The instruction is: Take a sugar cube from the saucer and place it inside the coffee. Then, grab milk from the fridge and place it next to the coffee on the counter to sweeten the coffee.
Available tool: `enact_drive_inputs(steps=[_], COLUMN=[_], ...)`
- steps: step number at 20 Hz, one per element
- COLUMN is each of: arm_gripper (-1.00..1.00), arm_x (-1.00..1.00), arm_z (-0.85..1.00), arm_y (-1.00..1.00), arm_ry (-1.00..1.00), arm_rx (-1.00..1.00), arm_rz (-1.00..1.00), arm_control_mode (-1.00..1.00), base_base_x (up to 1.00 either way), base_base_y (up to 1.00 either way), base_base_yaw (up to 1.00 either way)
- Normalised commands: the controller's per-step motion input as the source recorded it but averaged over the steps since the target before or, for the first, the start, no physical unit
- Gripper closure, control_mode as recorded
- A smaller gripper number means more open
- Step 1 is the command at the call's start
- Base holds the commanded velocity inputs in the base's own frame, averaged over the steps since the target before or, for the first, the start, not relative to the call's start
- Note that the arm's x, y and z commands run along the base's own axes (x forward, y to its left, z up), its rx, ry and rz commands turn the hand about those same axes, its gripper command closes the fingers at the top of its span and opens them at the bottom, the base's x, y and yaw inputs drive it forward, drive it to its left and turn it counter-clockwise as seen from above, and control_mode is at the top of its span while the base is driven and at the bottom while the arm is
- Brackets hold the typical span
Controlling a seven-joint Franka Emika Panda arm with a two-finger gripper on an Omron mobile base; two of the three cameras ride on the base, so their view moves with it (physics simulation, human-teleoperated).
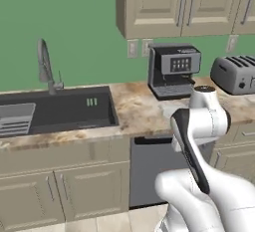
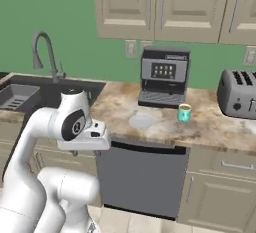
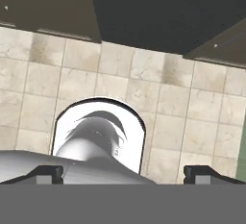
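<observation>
The coffee [image 2: 184, 112], a teal mug, stands on the counter [image 2: 115, 109] right of the coffee machine's front. The saucer [image 2: 141, 121], a pale round plate, lies a little to the mug's left, near the counter's front edge. The sugar cube is too small to make out on it. The milk and the fridge are out of view. My gripper [image 3: 124, 175] points down at the tiled floor in the hand view, open, with nothing between its widely spaced fingertips [image 3: 45, 174]. In the right base view the hand [image 2: 90, 136] hangs below counter height, well left of the saucer.
A dark coffee machine [image 2: 164, 77] sits at the back of the counter, and a grey toaster [image 2: 239, 94] at the right. The sink [image 1: 60, 109] with its faucet [image 1: 46, 66] is at the left. A grey dishwasher front [image 2: 142, 177] is under the saucer. Beige cabinets hang above.
</observation>
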Motion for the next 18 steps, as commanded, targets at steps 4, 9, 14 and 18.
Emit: enact_drive_inputs(steps=[4, 9, 14, 18], arm_gripper=[-1.0, -1.0, -1.0, -1.0], arm_x=[0.0, 0.0, 0.0, 0.0], arm_z=[0.0, 0.0, 0.0, 0.0], arm_y=[0.0, 0.0, 0.0, 0.0], arm_ry=[0.0, 0.0, 0.0, 0.0], arm_rx=[0.0, 0.0, 0.0, 0.0], arm_rz=[0.0, 0.0, 0.0, 0.0], arm_control_mode=[1.0, 1.0, 1.0, 1.0], base_base_x=[-0.97, -0.72, -0.43, -0.28], base_base_y=[0.91, 0.39, 0.07, 0.34], base_base_yaw=[0.0, 0.02, -0.74, -0.84])
